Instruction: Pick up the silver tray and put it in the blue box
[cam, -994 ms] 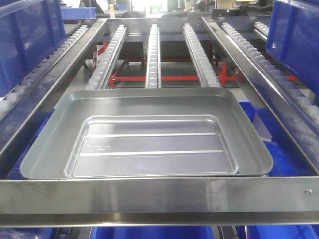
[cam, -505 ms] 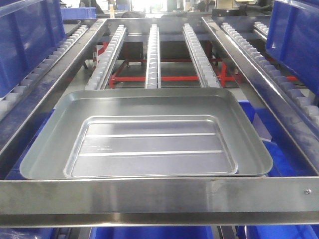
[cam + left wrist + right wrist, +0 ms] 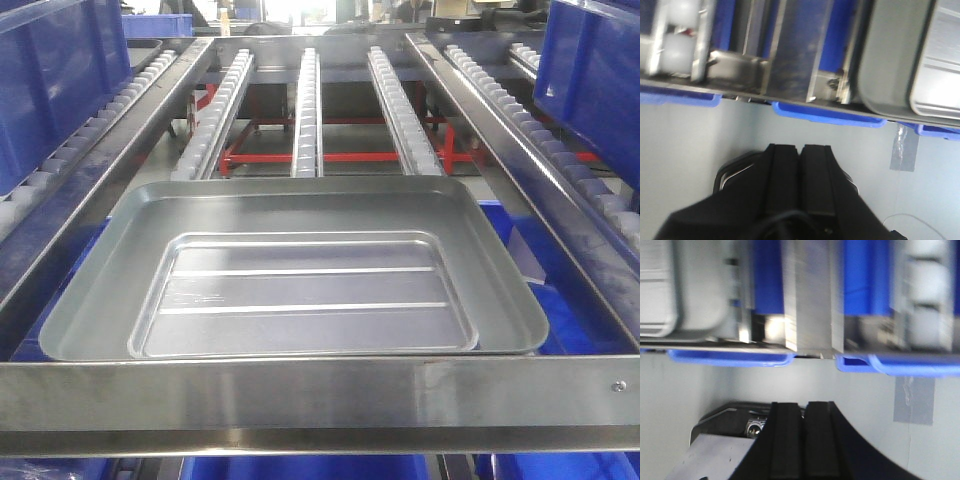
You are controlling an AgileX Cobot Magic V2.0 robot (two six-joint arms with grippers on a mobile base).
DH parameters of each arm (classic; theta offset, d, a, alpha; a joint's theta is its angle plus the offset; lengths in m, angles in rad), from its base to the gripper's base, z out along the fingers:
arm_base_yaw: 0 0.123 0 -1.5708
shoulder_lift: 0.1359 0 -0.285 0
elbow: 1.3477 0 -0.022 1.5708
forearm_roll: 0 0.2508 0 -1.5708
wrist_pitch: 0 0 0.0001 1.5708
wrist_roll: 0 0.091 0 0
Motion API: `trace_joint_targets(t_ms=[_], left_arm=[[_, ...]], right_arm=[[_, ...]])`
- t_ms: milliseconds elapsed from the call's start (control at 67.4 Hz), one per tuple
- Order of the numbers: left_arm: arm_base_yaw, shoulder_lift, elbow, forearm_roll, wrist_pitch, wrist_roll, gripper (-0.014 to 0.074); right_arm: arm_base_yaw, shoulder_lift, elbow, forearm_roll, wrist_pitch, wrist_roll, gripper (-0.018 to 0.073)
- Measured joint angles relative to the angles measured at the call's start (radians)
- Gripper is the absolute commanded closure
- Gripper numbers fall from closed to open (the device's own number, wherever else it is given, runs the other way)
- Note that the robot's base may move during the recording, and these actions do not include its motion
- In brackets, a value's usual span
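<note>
left gripper (image 3: 800, 172): fingers pressed together, thin seam only, nothing between them. it sits over grey floor (image 3: 685, 150), short of the rack front, touching nothing
right gripper (image 3: 802, 432): same, fingers closed flush, nothing pinched, also short of the rack. both wrist views are blurry
tape patch (image 3: 914, 400) on the floor just past the right gripper
front view, nearest: steel crossbar (image 3: 320, 395) runs full width across the rack front
just behind it the silver tray (image 3: 300, 290) lies flat on the rack, open side up, long side parallel to the crossbar, near rim just beside the bar. two raised ridges run lengthwise in the recessed base. both grippers are apart from it
blue box (image 3: 575, 320) sits below rack level, with blue showing past the tray's right edge and under the crossbar. a blue rim shows under the rack front in both wrist views
behind the tray: three roller rails (image 3: 306, 110) run away from the camera, starting at the tray's far rim, with a red frame (image 3: 340, 157) visible beneath them
dark blue crates (image 3: 50, 80) stand on the side lanes left and right, apart from the tray
</note>
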Motion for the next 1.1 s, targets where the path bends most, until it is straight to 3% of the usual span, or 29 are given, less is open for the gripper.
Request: trace_joint_targets(t_ms=[89, 163, 297, 430, 787, 980, 1098], left_arm=[[-0.097, 0.039, 0.0, 0.023, -0.048, -0.074, 0.0688], [-0.174, 0.08, -0.009, 0.107, -0.074, -0.216, 0.0688], [-0.316, 0.167, -0.079, 0.309, -0.074, -0.451, 0.0688], [-0.409, 0.279, -0.186, 0.401, -0.066, -0.589, 0.0688], [-0.449, 0.616, -0.533, 0.392, 0.014, -0.611, 0.0688], [-0.458, 0.658, -0.574, 0.319, 0.004, -0.576, 0.0688], [-0.48, 0.66, -0.576, 0.316, 0.004, -0.556, 0.0688]], right_arm=[[0.08, 0.113, -0.071, -0.002, -0.034, 0.039, 0.05], [0.129, 0.201, -0.13, -0.036, -0.049, 0.097, 0.05], [0.207, 0.343, -0.251, -0.189, -0.053, 0.267, 0.05], [0.251, 0.441, -0.351, -0.299, -0.042, 0.43, 0.05], [0.279, 0.55, -0.421, -0.281, -0.009, 0.493, 0.05], [0.284, 0.55, -0.448, -0.277, -0.009, 0.497, 0.05], [0.284, 0.55, -0.457, -0.277, -0.005, 0.497, 0.05]])
